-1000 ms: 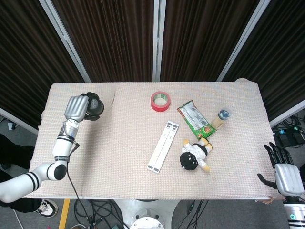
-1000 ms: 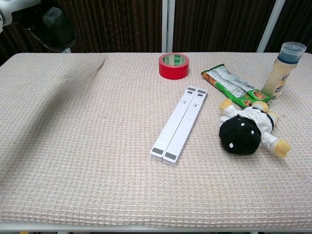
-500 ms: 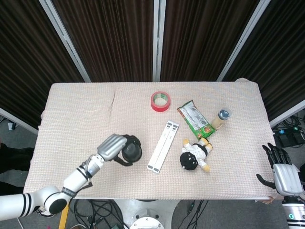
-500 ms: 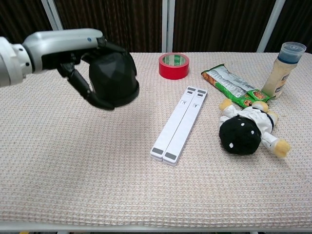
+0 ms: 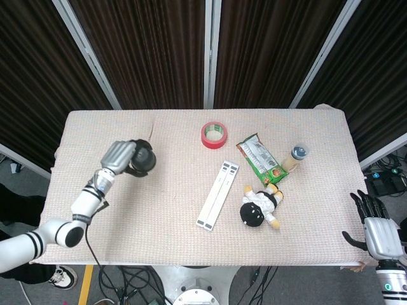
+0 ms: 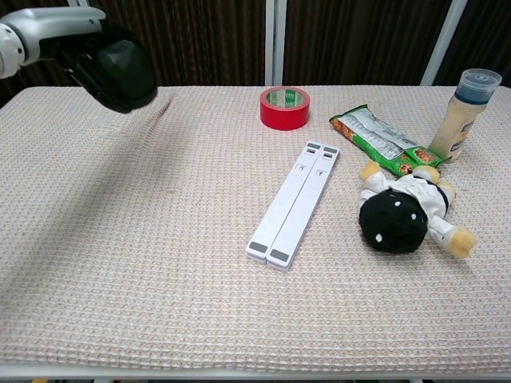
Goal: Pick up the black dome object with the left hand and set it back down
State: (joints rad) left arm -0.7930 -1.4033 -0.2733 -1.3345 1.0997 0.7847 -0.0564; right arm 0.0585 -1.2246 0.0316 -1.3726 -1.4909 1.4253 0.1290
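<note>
My left hand (image 5: 119,157) grips the black dome object (image 5: 142,159) and holds it in the air over the left part of the table. In the chest view the same left hand (image 6: 60,25) shows at the upper left, its fingers wrapped around the faceted dome (image 6: 122,73), which hangs well above the cloth. My right hand (image 5: 376,223) stays off the table's right front corner, fingers spread and empty.
On the beige cloth (image 6: 160,255) lie a red tape roll (image 6: 284,108), a pair of white bars (image 6: 295,203), a green snack bag (image 6: 382,140), a plush doll (image 6: 404,212) and a bottle (image 6: 466,104), all right of centre.
The left hand with the dome has swung back from near the table's middle front toward the left and farther away. The right hand has stayed put.
</note>
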